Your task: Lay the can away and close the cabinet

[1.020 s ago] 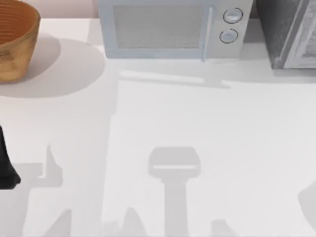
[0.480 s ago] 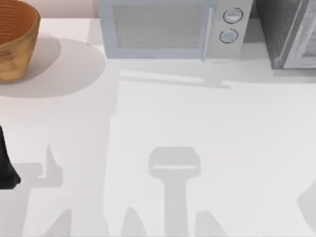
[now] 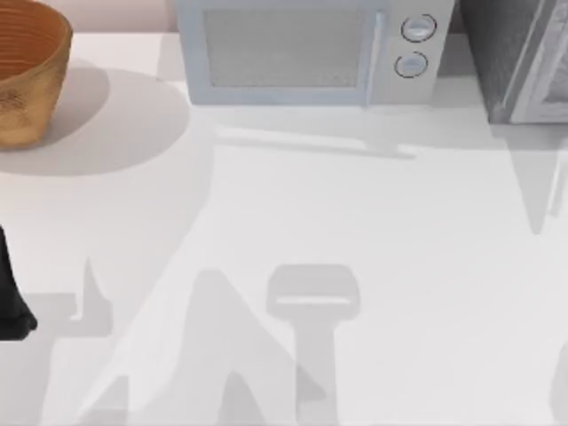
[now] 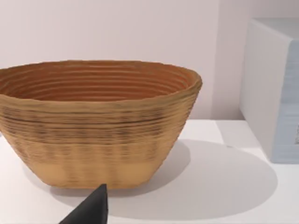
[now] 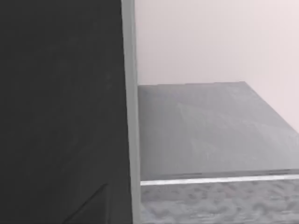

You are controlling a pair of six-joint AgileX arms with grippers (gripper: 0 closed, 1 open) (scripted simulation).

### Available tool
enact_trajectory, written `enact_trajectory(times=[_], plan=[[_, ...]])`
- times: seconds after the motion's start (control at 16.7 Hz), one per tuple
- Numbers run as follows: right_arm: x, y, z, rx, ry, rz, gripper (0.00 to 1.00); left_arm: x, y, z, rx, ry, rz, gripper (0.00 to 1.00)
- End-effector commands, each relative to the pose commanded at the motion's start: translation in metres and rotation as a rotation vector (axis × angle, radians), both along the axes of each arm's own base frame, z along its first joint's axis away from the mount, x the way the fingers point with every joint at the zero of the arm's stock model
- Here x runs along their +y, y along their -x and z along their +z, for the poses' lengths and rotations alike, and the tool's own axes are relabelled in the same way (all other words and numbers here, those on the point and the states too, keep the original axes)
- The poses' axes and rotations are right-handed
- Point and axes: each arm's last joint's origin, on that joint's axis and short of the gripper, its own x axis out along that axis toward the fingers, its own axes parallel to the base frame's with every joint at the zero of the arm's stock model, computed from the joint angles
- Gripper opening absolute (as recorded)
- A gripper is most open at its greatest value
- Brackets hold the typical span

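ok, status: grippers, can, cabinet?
Left arm parked at the table's left edge, facing the basket. Right wrist camera looks at a grey cabinet shelf beside a dark panel. No can spotted.

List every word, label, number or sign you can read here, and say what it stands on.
No readable text anywhere.
Microwave: its two round dials carry no legible marks.
Basket: woven ribs, no label.
Cabinet: plain grey panels, no lettering.
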Motion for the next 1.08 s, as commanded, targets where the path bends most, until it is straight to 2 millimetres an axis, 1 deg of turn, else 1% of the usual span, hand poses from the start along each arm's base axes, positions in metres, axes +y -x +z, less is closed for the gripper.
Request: enact_trajectory(times=[0.18, 0.3, 0.48, 0.6, 0.72, 0.84, 0.96, 1.08], plan=[[0.052, -0.017, -0.001, 0.001, -0.007, 0.004, 1.00, 0.000, 0.000, 0.000, 0.000, 0.000, 0.000, 1.00], [0.087, -0.021, -0.002, 0.006, -0.008, 0.007, 1.00, 0.000, 0.000, 0.000, 0.000, 0.000, 0.000, 1.00], [0.136, -0.019, -0.003, 0.016, -0.002, 0.010, 1.00, 0.000, 0.000, 0.000, 0.000, 0.000, 0.000, 1.00], [0.162, -0.013, -0.004, 0.022, 0.004, 0.010, 1.00, 0.000, 0.000, 0.000, 0.000, 0.000, 0.000, 1.00], [0.182, -0.006, -0.005, 0.026, 0.012, 0.011, 1.00, 0.000, 0.000, 0.000, 0.000, 0.000, 0.000, 1.00], [0.195, 0.000, -0.005, 0.028, 0.017, 0.011, 1.00, 0.000, 0.000, 0.000, 0.000, 0.000, 0.000, 1.00], [0.199, 0.002, -0.005, 0.029, 0.019, 0.012, 1.00, 0.000, 0.000, 0.000, 0.000, 0.000, 0.000, 1.00], [0.199, 0.002, -0.005, 0.029, 0.019, 0.012, 1.00, 0.000, 0.000, 0.000, 0.000, 0.000, 0.000, 1.00]])
